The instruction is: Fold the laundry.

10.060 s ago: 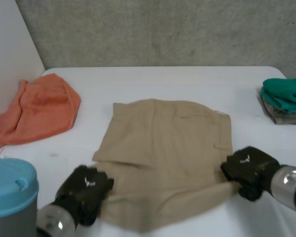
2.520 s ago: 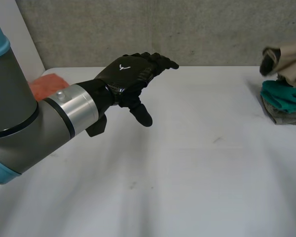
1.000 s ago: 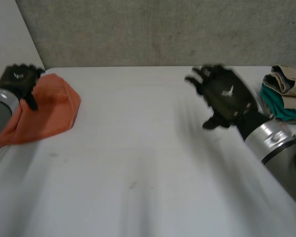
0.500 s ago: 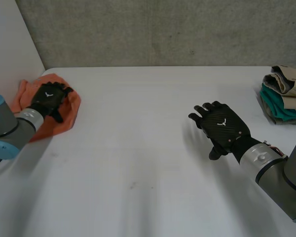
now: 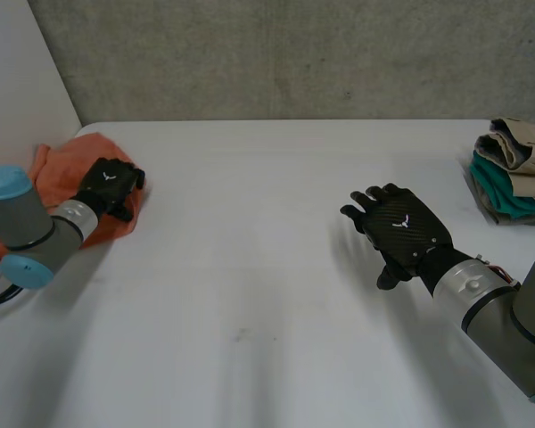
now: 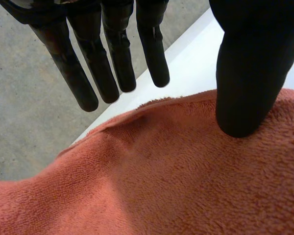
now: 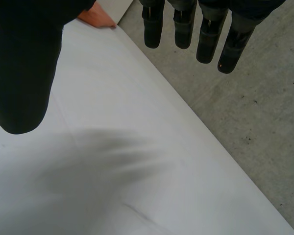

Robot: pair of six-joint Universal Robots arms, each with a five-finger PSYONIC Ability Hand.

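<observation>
step: going for the next piece, the towel (image 5: 67, 160); my guess, since a folded stack (image 5: 517, 165) already lies well apart from both hands
towel: crumpled heap on the counter (image 5: 267, 267), under the left hand (image 5: 110, 185), unfolded and not lifted
left fingers (image 6: 112, 63): straight, set apart from the thumb (image 6: 242, 88), reaching past the towel's edge; thumb tip looks to touch the cloth; nothing pinched, so released
why there: palm over the edge probably sets up a pinch of the hem, to drag the towel out flat
right hand (image 5: 403, 228): hovers over bare counter, well apart from towel and stack
right fingers (image 7: 206, 34): straight and loose, thumb wide, holding nothing
why there: likely just parked while the left hand works
next: curl left fingers against thumb across the hem
</observation>
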